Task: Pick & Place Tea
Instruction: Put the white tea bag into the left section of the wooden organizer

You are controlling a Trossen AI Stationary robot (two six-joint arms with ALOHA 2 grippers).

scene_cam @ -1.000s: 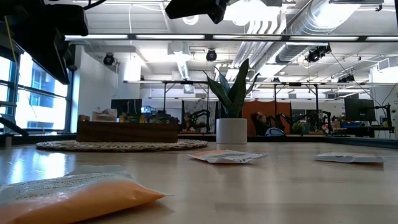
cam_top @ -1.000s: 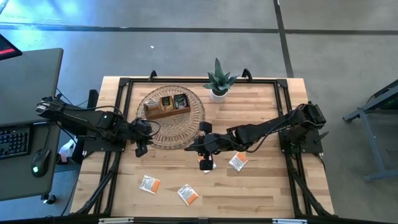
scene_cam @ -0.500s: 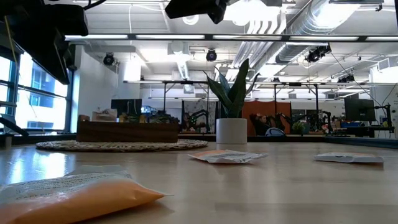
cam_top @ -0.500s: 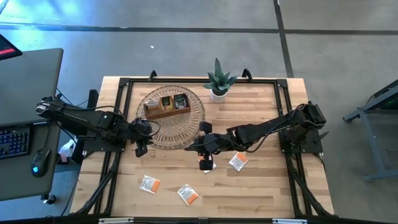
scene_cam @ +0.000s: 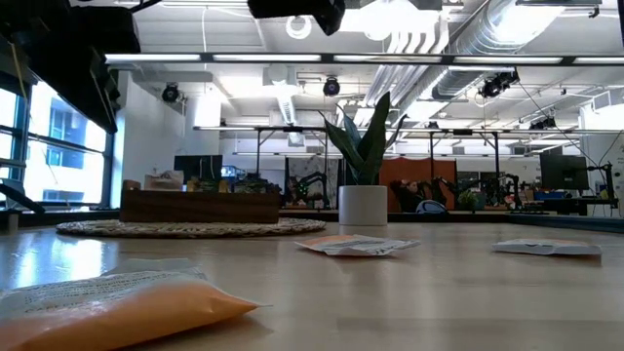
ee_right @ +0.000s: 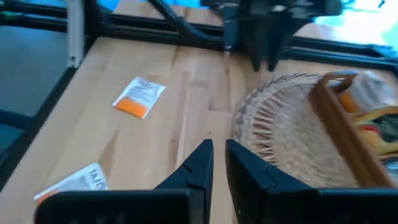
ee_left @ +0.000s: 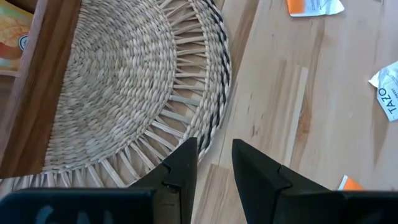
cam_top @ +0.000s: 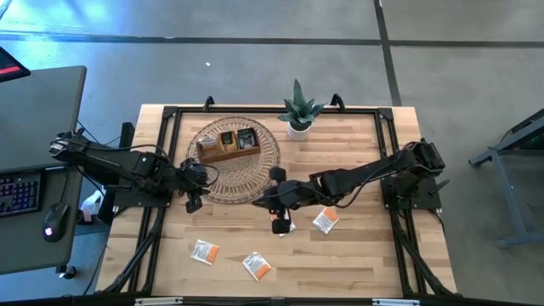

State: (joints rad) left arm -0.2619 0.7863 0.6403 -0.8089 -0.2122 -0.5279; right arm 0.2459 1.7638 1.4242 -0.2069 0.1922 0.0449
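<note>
Left fingers (ee_left: 183, 163): we see them slightly parted with nothing between them, tips over the fringe of the round woven straw mat (ee_left: 118, 81), where it meets the pale wooden surface (ee_left: 280, 106).
Right fingers (ee_right: 200, 163): we see a narrow gap and no grasp; they hang above the middle of the surface, just beside the mat's edge.
Near the right fingers: two orange-and-white square tea sachets (cam_top: 325, 222) lie flat on the surface; the second (cam_top: 283, 224) is partly hidden under the arm.
Front of the surface: two more orange-and-white sachets, one (cam_top: 204, 252) towards the left arm's side, the other (cam_top: 257, 266) beside it, apart.
On the mat: a brown wooden divided tray (cam_top: 228, 154) with sachets in its compartments; we cannot count them.
Back edge: a small green plant in a white pot (cam_top: 297, 115), clear of the mat.
</note>
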